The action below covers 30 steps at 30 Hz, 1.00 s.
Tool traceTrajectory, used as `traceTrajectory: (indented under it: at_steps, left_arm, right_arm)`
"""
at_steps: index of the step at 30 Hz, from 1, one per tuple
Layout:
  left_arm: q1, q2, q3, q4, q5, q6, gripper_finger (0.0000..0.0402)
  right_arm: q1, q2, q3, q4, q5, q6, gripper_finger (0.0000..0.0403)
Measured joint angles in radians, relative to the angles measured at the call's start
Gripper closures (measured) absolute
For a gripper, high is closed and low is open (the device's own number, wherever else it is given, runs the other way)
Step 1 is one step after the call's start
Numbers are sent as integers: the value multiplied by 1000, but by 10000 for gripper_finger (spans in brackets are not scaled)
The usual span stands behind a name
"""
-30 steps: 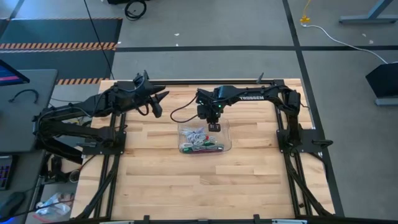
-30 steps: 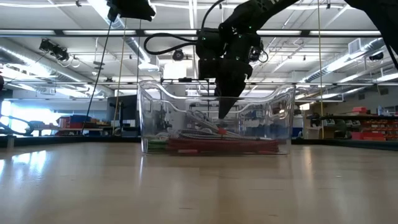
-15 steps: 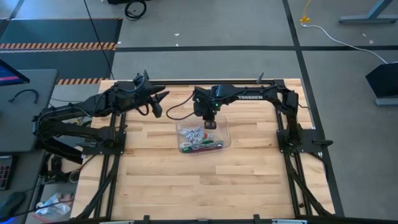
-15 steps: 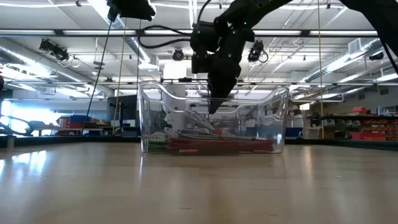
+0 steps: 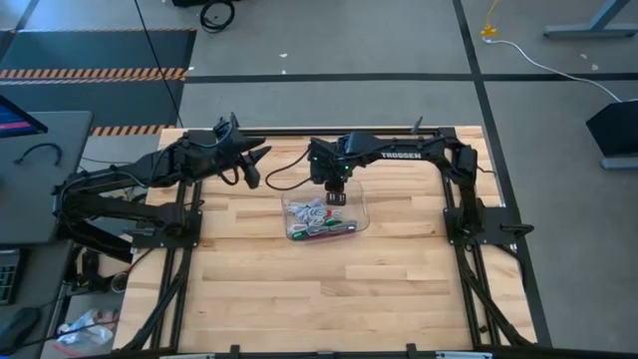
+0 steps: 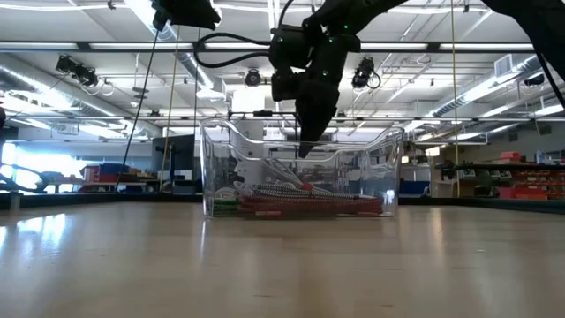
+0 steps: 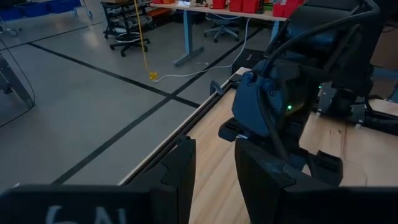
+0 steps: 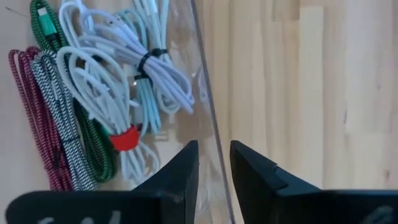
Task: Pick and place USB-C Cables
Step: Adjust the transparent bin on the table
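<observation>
Clear plastic tray [image 5: 355, 204] wall sits between narrowly parted right pincer [image 8: 209, 163] fingers; coiled cables [image 8: 118, 87] unpicked. Next: reposition over bundle. Left pincer [image 5: 252, 176] idle, slightly apart.

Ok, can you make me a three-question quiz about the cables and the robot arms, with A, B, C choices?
1. Where are the USB-C cables?
A. In the clear plastic tray
B. Spread on the bare table
C. On the floor

2. What colour is the tie on one white cable bundle?
A. Blue
B. Red
C. Yellow

3. What is the right gripper doing?
A. Carrying a cable
B. Resting flat on the table
C. Straddling the tray's wall, holding no cable

Answers:
1. A, the high view and right wrist view show them heaped in the tray.
2. B, the red tie shows in the right wrist view.
3. C, the tray wall runs between its narrowly parted fingers. The left gripper waits at the table's far left.
</observation>
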State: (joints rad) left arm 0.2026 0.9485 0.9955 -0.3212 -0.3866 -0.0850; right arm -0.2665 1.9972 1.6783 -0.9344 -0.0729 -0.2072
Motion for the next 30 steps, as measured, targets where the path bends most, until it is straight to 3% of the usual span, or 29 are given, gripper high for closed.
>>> traceTrajectory:
  at_steps: [6,12,30]
  left_arm:
    - [0,0,0,1,0,-1,283]
    - [0,0,0,1,0,-8,283]
    - [0,0,0,1,0,-8,283]
  right_arm:
    - [1,0,1,38,53,6,325]
    - [-22,0,1,57,55,22,395]
    - [-9,-2,-113,62,36,84,401]
